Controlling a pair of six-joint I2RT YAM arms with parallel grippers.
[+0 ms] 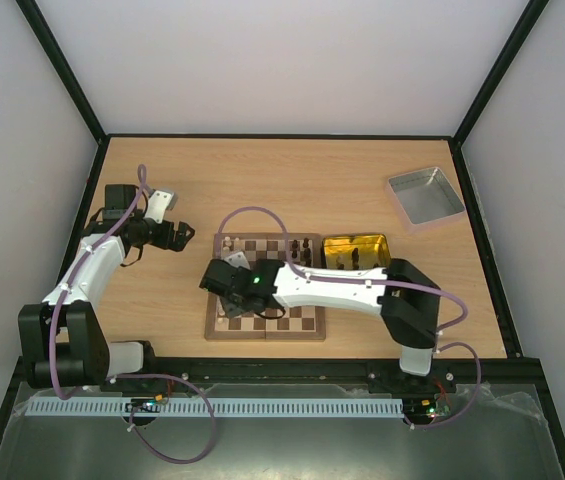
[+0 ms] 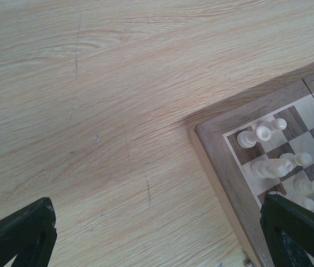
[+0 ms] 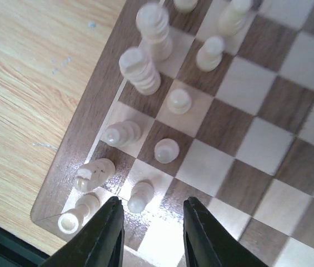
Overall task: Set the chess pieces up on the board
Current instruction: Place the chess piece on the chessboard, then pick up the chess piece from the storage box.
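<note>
The chessboard lies mid-table. Cream pieces stand along its left edge, and dark pieces stand at its right end. My right gripper hovers over the board's near-left corner, open and empty. In the right wrist view its fingers straddle a bare square just short of a cream pawn, with a knight and a rook beside it on the board. My left gripper is open and empty over bare table, left of the board's far corner, where cream pieces show.
A gold tin holding several dark pieces sits against the board's right side. A silver-grey tray stands at the back right. The right arm lies across the board's middle. Walls close in the table on three sides.
</note>
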